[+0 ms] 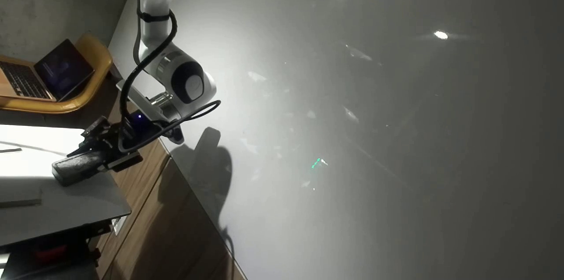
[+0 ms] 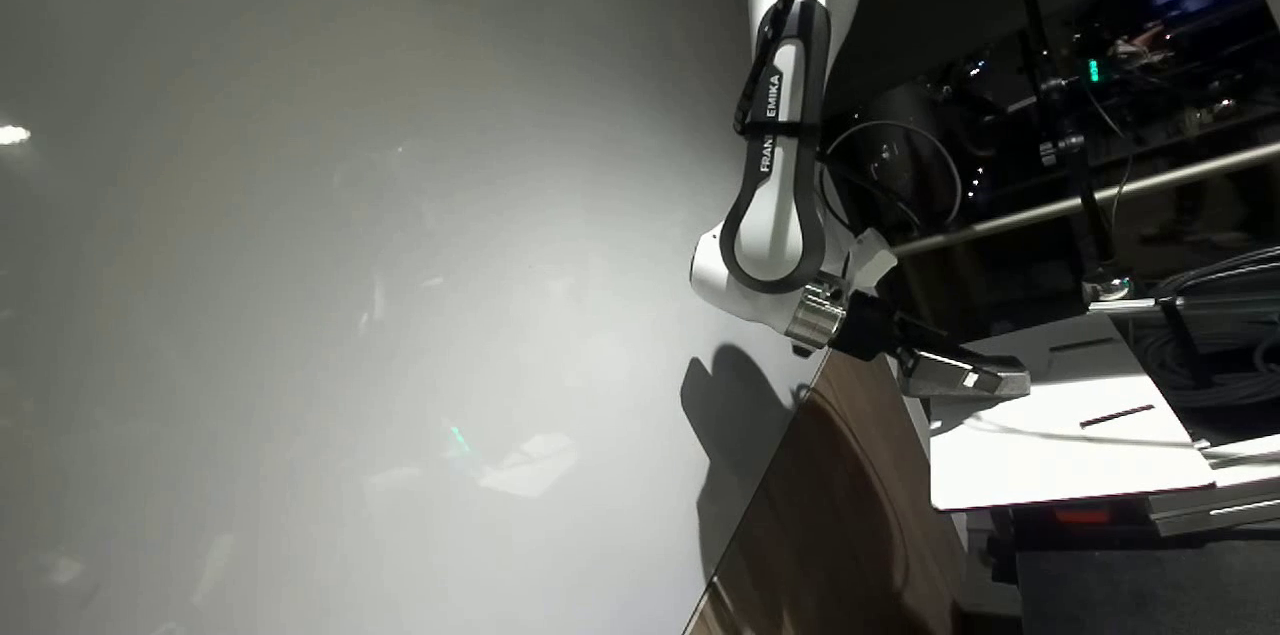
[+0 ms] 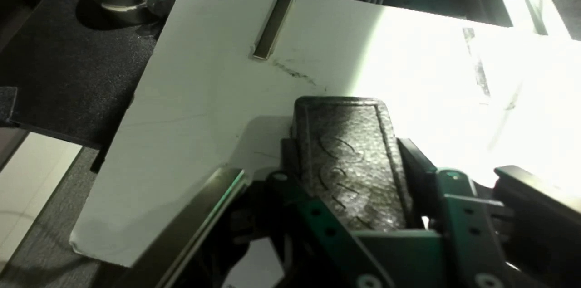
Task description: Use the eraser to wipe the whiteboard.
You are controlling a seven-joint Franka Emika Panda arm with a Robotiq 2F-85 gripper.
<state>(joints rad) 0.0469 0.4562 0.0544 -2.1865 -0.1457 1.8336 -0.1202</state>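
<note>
The eraser (image 3: 349,143) is a dark grey-black block that fills the space between the fingers in the wrist view. It also shows in both exterior views (image 1: 77,167) (image 2: 965,377). My gripper (image 3: 352,161) is shut on it, one finger against each long side, with the front end sticking out past the fingertips. The eraser is over the small white tabletop (image 3: 190,97) and seems raised above it; the exact gap I cannot tell. The whiteboard (image 1: 396,130) is the large glossy panel (image 2: 350,245) beside the arm, apart from the eraser. I see no clear dark pen lines on it.
A small green mark or reflection (image 1: 316,163) shows on the whiteboard. Wood panelling (image 1: 145,209) lies between whiteboard and tabletop. A metal strip (image 3: 274,25) is on the tabletop. A laptop (image 1: 61,68) sits on a yellow chair (image 1: 99,57). A stand post (image 2: 1070,145) rises behind the tabletop.
</note>
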